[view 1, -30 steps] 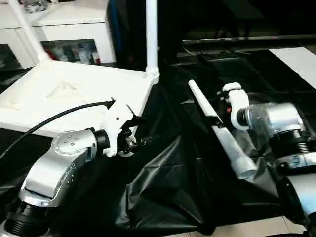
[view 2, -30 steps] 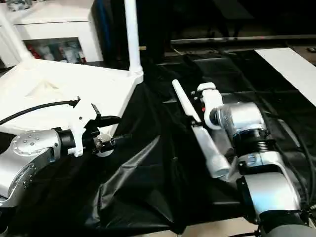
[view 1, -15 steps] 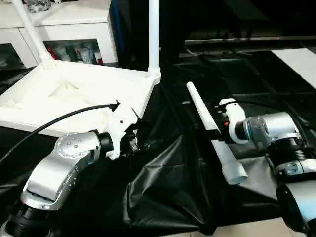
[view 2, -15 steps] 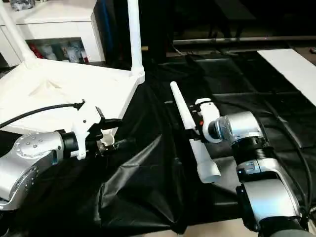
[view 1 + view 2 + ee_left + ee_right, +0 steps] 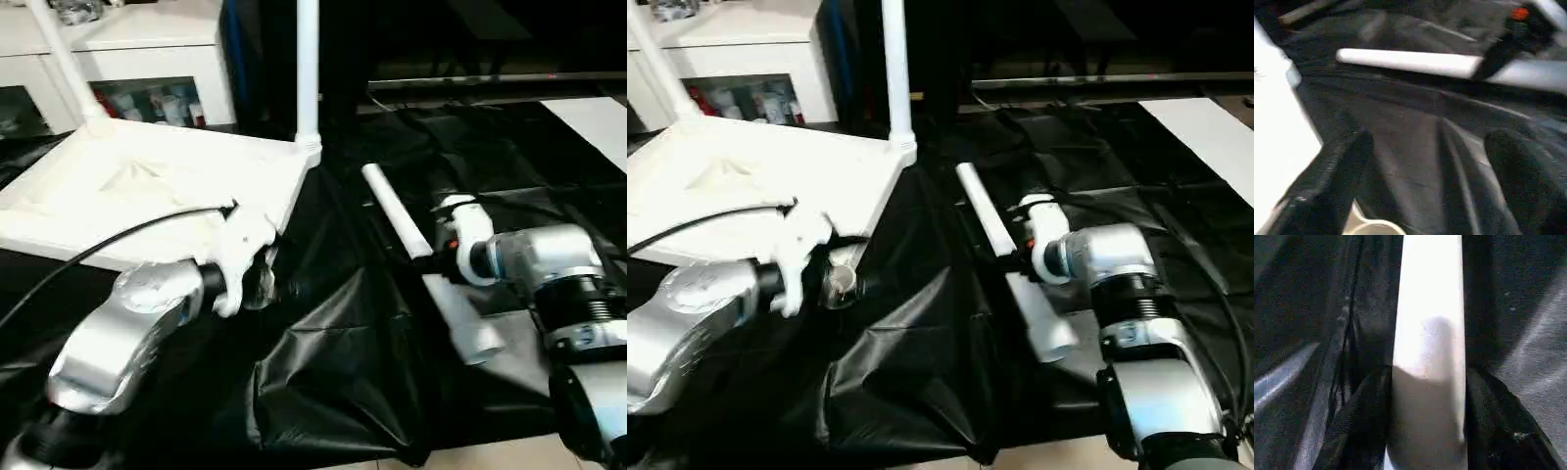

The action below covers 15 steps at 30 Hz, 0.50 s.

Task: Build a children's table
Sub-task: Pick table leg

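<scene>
the right tool (image 5: pixel 1019 257), right of centre in the frame, has its two black fingers clamped on either side of a loose white leg (image 5: pixel 988 218) lying on the black-draped surface (image 5: pixel 921 372). the left tool (image 5: pixel 1415 186), at lower left, stands with fingers apart and empty beside the upturned tabletop's (image 5: pixel 147 186) near corner, and two legs (image 5: pixel 308 69) rise from the tabletop's far sockets.

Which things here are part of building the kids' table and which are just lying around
Part of the job:
- white tabletop, upside down
- two legs already standing in its far corner sockets
- loose leg lying on the black cloth, right gripper closed around it

Just there:
- black cloth draped over the work table
- white cabinet behind
- white sheet, far right
</scene>
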Tool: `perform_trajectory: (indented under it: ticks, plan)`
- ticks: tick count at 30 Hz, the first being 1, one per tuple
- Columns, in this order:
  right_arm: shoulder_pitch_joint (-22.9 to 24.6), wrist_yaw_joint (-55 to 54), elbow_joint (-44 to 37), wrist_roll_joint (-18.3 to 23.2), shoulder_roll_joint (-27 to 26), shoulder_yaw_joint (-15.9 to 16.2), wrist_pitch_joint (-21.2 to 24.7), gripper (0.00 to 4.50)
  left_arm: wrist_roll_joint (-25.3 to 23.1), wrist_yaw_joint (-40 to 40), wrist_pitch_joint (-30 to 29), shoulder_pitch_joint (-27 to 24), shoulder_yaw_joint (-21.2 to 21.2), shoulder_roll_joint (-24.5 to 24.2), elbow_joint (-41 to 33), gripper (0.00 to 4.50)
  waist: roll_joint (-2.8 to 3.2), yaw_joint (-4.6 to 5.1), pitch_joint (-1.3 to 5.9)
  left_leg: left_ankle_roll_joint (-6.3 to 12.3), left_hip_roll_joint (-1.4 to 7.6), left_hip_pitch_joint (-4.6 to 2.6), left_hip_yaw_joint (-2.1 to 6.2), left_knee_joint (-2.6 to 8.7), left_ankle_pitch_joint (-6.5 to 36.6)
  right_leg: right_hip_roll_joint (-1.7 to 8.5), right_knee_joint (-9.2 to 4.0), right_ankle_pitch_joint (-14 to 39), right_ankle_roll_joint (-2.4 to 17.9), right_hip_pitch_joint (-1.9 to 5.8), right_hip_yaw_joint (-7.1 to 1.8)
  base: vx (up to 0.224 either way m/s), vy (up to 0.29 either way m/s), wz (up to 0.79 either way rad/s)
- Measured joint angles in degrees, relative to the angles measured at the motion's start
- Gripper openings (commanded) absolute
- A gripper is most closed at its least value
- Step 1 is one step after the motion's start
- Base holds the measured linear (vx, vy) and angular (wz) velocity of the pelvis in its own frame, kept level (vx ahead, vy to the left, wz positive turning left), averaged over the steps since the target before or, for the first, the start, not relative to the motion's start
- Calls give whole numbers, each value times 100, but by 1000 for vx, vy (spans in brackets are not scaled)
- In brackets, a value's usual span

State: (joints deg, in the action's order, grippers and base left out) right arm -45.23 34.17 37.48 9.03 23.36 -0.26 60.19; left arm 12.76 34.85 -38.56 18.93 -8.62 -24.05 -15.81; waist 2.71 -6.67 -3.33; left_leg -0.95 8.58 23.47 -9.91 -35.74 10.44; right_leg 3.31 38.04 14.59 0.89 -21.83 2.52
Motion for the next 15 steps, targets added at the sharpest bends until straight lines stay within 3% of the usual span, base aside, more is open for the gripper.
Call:
perform_trajectory:
  ticks: [5, 8, 11, 15]
  plan:
    - [139, -90, -91, 91, -1, -250, 76, 179, -51, -605, -140, 33, 187, 316, 42, 450, 4, -1, 1, 1, 1, 1, 0, 0, -1, 0, -1, 0, -1, -1, 3, 0, 0, 0]
    - [326, -188, -307, 262, -25, -515, 108, 178, -170, -1047, -292, 343, 416, 523, 484, 450, 34, -7, 2, 6, 2, 3, 0, -1, -6, 0, -4, -13, -21, 0, 1, 0, 0, 0]
    - [509, -314, -560, 403, -32, -885, 127, 178, -114, -1128, -315, 427, 578, 672, 657, 450, 66, 1, 8, 6, 1, 3, 0, -2, -6, 0, -8, -14, -23, 2, 1, 0, 0, 0]
    - [751, -341, -1173, 774, -144, -1480, -92, 178, 255, -1309, -614, 776, 860, 1233, 983, 450, 95, -22, 0, 7, 2, 4, 0, -2, -7, 0, -6, -19, -29, 1, 4, 0, 0, 0]
